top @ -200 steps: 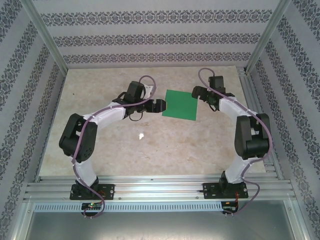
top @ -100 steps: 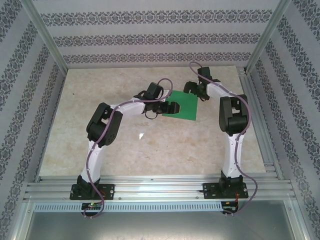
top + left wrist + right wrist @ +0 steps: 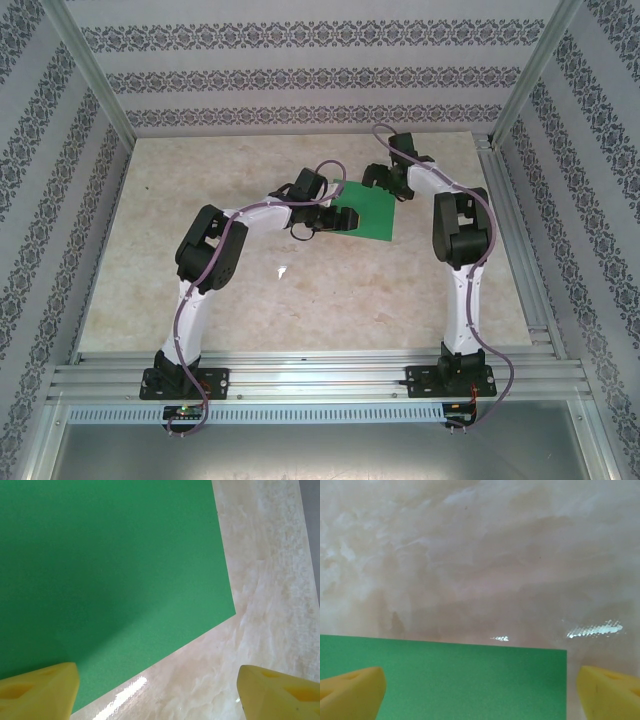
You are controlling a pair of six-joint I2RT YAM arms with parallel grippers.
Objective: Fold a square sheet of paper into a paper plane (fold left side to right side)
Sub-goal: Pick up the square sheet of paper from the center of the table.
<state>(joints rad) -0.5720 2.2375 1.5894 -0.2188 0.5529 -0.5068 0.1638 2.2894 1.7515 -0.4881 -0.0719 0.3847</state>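
wide-open left gripper (image 3: 345,217) sits over the green sheet (image 3: 373,214), at its left edge; right gripper (image 3: 379,178) open too, at far edge

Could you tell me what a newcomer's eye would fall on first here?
A bright green square sheet of paper lies flat toward the far middle of the pale marble-patterned table. Two white robot arms bend toward it, the left hand over its left edge and the right hand at its far edge, both with yellow fingers spread open.
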